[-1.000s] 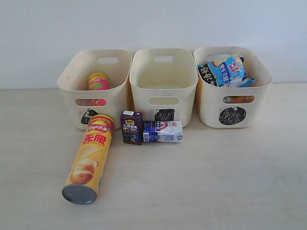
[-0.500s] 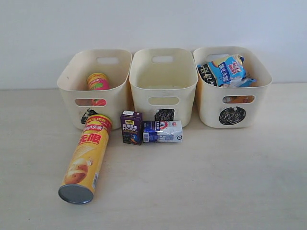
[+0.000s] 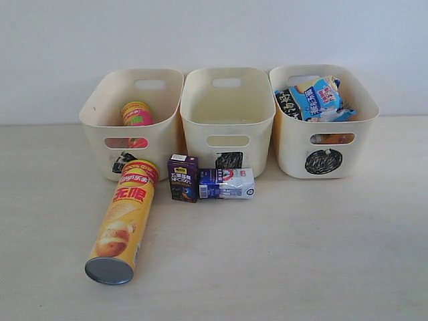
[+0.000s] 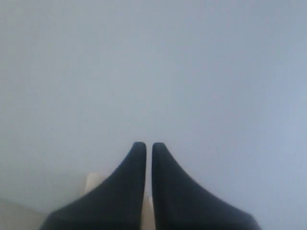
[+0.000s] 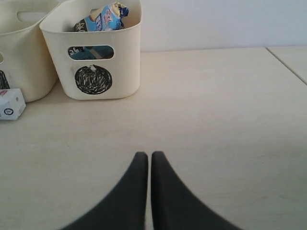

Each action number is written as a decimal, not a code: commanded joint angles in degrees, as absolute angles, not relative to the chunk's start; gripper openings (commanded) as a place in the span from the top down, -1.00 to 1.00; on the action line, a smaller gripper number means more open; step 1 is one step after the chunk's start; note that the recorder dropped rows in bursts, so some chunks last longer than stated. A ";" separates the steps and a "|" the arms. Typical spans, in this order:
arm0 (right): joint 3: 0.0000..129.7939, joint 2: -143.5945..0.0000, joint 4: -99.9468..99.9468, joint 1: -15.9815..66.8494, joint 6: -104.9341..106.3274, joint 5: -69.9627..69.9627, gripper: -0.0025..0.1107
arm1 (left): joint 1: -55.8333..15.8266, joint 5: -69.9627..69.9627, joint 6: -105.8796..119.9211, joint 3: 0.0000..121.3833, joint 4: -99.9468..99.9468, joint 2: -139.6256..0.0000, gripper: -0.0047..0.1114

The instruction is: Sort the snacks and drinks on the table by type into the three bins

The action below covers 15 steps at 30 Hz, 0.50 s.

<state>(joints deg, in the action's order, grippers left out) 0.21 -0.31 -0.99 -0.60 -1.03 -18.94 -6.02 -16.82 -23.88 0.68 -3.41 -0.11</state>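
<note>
A yellow chip tube (image 3: 122,222) lies on the table in front of the left bin (image 3: 100,120), which holds a pink chip tube (image 3: 137,115). The dark purple carton (image 3: 182,177) stands before the middle bin (image 3: 227,124), with the blue-and-white carton (image 3: 226,183) lying beside it. The right bin (image 3: 324,137) (image 5: 96,52) holds crinkly bags (image 3: 313,99) (image 5: 101,18). Neither arm shows in the exterior view. My left gripper (image 4: 145,144) is shut, empty, facing a plain wall. Well above bare table, my right gripper (image 5: 145,155) is shut and empty.
A plain wall rises right behind the bins. A seam in the tabletop (image 5: 286,64) runs at the far side in the right wrist view. The edge of the blue-and-white carton (image 5: 10,103) shows beside the middle bin there.
The yellow chip tube has rolled slightly on the table, swinging one way and then partly back. Nothing else has moved.
</note>
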 commanded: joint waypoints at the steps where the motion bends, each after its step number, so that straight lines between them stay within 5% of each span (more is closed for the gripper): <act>1: 0.00 0.00 -0.65 -1.12 -1.15 -18.41 0.96 | -5.83 -18.47 -26.12 6.56 -1.43 -3.25 0.85; 15: 0.00 0.00 -0.65 -1.12 -1.15 -18.49 0.96 | -5.83 -1.17 -22.19 35.63 9.37 -38.04 0.85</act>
<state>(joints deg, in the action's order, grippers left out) 0.21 -0.31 -0.99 -0.60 -1.03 -18.94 -6.02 -6.73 -22.65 31.17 4.87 -32.14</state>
